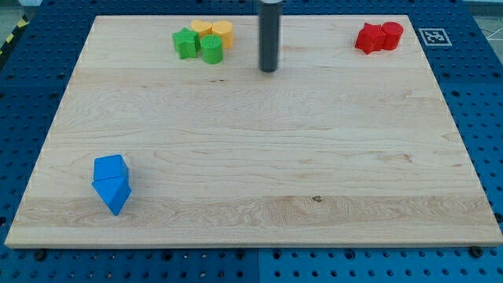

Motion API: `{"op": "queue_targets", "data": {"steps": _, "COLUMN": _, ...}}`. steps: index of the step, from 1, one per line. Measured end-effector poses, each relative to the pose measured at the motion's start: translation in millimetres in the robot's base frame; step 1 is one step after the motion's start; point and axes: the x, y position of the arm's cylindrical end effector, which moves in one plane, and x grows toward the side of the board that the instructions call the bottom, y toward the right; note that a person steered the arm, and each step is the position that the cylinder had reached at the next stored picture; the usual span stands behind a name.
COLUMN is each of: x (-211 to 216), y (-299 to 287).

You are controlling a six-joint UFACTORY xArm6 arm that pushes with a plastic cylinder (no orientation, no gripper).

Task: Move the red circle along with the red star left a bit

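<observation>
While my tip (269, 70) is resting on the wooden board (251, 181) near the view's top, at about twelve o'clock from the board's middle, it is touching no block. With no hand on this rod, nothing is being grasped; the bare end is simply standing on the wood.

Off at about two o'clock from the board's middle, the red star (367, 38) and the red circle (391, 34) are sitting pressed together in the top right corner, the star lying at nine o'clock of the circle. Both are lying at roughly three o'clock of my tip, well apart from it.

At about nine o'clock of my tip, near it, four blocks are clustering tightly: a green star (185, 43), a green cylinder (211, 49), a yellow hexagon (203, 29) and a yellow heart (222, 33), the yellow pair lying at twelve o'clock of the green pair.

Far down at about eight o'clock from the board's middle, a blue cube (110, 168) and a blue triangle (112, 193) are sitting touching, the triangle at six o'clock of the cube.
</observation>
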Motion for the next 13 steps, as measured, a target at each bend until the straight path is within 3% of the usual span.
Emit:
{"op": "queue_targets", "data": {"steps": 4, "x": -16, "y": 185}}
{"op": "queue_targets", "data": {"steps": 6, "x": -52, "y": 276}}
{"op": "queue_targets", "data": {"steps": 7, "x": -88, "y": 270}}
{"op": "queue_targets", "data": {"steps": 11, "x": -61, "y": 179}}
{"op": "queue_targets", "data": {"steps": 13, "x": -90, "y": 138}}
